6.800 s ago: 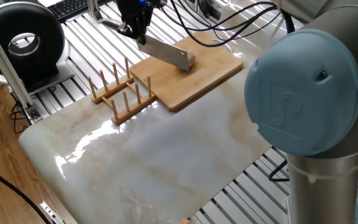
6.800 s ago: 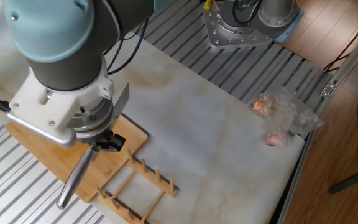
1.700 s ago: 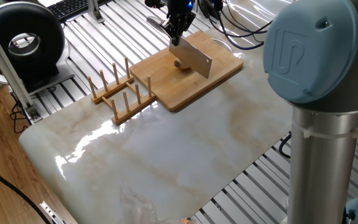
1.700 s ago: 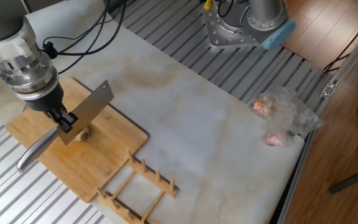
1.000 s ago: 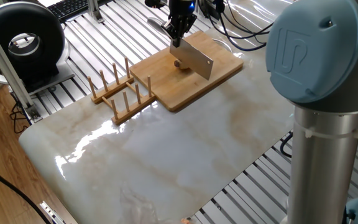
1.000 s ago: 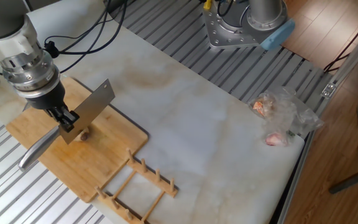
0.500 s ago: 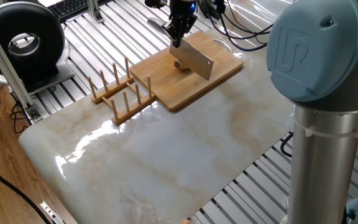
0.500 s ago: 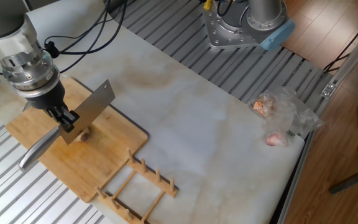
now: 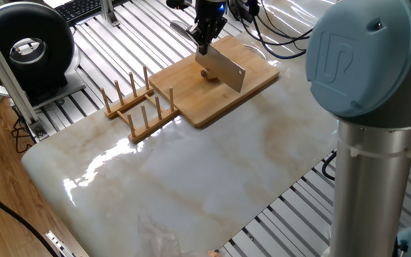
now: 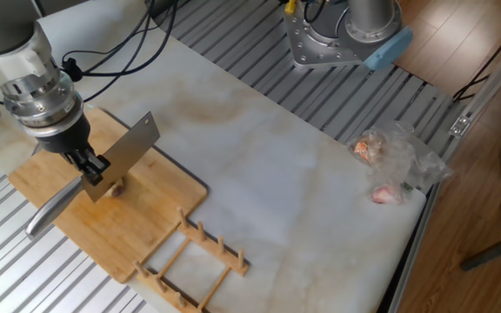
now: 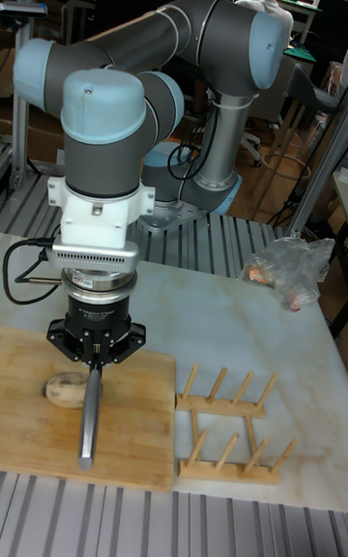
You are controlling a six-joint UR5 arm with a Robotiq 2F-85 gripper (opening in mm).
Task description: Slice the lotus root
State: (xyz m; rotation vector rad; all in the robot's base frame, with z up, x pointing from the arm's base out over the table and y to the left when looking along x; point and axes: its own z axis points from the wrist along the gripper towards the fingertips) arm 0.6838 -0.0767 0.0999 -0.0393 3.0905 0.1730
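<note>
The lotus root (image 9: 205, 73) is a small tan chunk on the bamboo board (image 9: 245, 89). My gripper (image 9: 204, 47) is shut on a cleaver, gripped where its handle meets the wide steel blade (image 9: 225, 68). The blade stands edge-down right beside the lotus root (image 10: 118, 185), which peeks out under it; whether it is cutting in I cannot tell. The handle (image 10: 49, 211) sticks out over the board's edge. In the tall fixed view the gripper (image 11: 94, 362) hangs just right of the lotus root (image 11: 64, 388), with the knife seen end-on.
A wooden peg rack (image 9: 137, 107) stands against the board's left corner on the marble tabletop (image 9: 191, 185). A crumpled plastic bag (image 10: 397, 161) lies near the front table edge. The arm's blue-capped elbow (image 9: 362, 64) fills the right foreground. Slotted aluminium rails (image 10: 11, 287) surround the table.
Over the last seconds the gripper carried the cleaver across the board to the lotus root. In the last second it has barely moved.
</note>
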